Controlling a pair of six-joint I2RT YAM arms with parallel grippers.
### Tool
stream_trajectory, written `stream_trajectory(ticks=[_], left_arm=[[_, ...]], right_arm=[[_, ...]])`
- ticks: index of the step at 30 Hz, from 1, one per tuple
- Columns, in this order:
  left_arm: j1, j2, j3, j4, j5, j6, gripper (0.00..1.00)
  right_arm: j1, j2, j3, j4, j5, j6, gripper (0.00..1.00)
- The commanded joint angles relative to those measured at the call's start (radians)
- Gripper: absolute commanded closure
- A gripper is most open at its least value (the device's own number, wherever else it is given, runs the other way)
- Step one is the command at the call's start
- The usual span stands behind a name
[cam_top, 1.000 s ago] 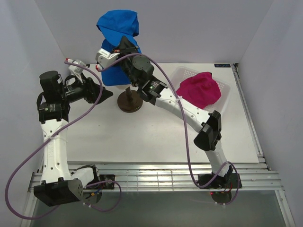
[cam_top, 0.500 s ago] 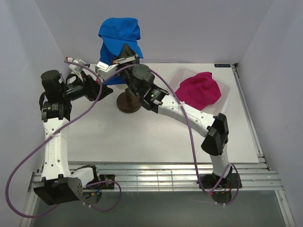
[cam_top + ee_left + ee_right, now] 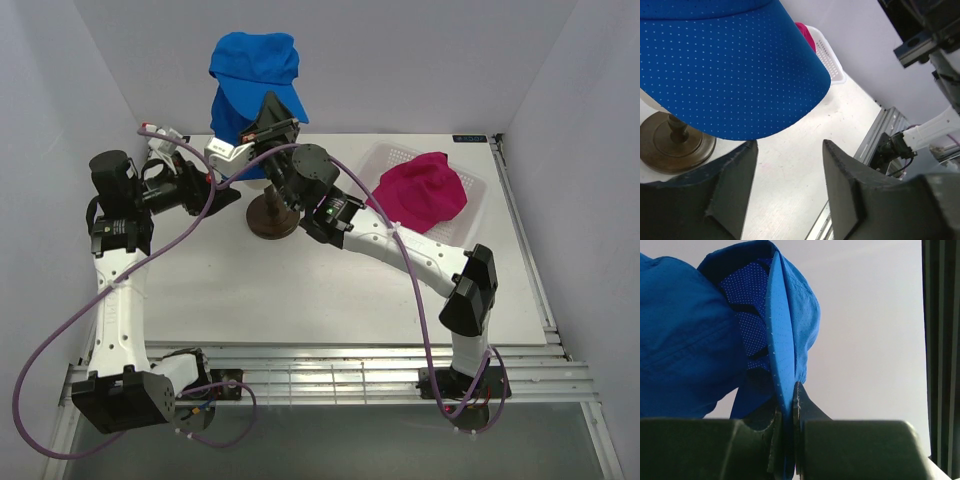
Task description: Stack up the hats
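We pinch blue cap [image 3: 255, 65] brim in right gripper [image 3: 786, 401]; left gripper [image 3: 790, 170] gapes, empty. Risk: thin brim slips free, or tug topples stand [image 3: 274, 216].

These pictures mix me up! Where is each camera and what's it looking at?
Top camera: high behind both arms, looking down at the blue cap, pink cap and table.
Left wrist camera: on the left arm, looking under the blue cap's brim; the left fingers show, open.
Right wrist camera: on the right arm, looking along that brim, pinched by the right fingers.
All share the blue cap.
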Motion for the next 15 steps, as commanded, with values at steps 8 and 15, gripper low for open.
stream_trajectory(ticks=[8,15], left_arm=[[0.0,-0.033,0.079,-0.289,-0.015,0.268,0.28],[0.017,-0.039,0.119,-0.342,-0.067,0.299,0.33]], right_arm=[[0.029,-0.096,-0.103,0.094,-0.002,-0.05,0.92],[0.038,-0.108,-0.148,0.072,-0.011,-0.05,0.92]])
